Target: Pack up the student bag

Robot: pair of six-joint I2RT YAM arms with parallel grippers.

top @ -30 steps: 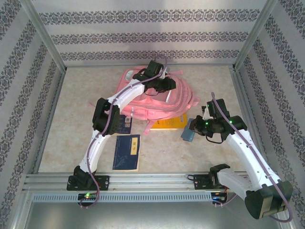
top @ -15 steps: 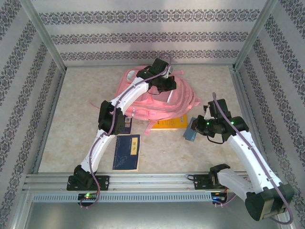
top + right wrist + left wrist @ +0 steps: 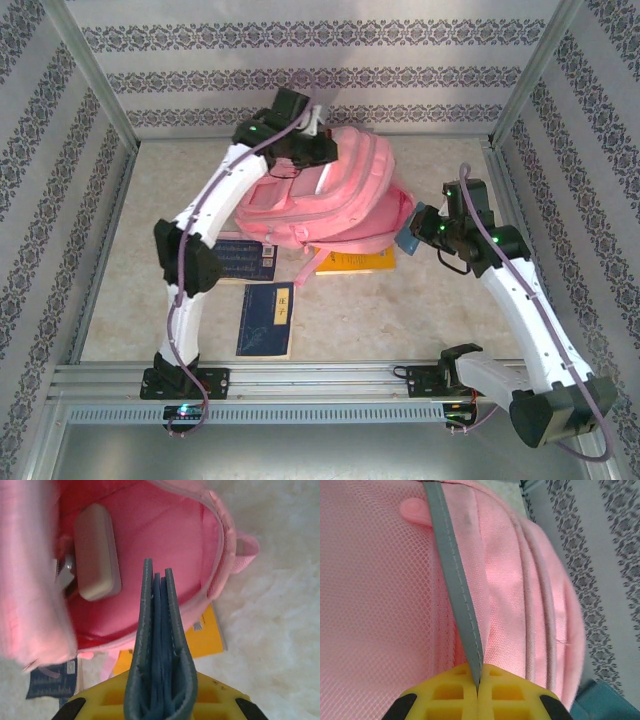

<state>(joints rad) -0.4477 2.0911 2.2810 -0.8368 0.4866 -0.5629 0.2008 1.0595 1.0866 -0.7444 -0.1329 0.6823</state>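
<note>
**A:** L gripper point(image 3: 478, 674) status?

**B:** Clamped tight on the grey reflective strip point(image 3: 454, 580). The student bag point(image 3: 380, 610) hangs just ahead of it, mesh and woven pink fabric.

**A:** R gripper point(image 3: 159, 702)?

**B:** Pinching a slim blue-grey wallet point(image 3: 159, 630), leathery, edge-on. Bag mouth's right ahead. Best go straight in, clear of the rounded beige case point(image 3: 97, 555) to its left. Soft rim could snag.
</note>
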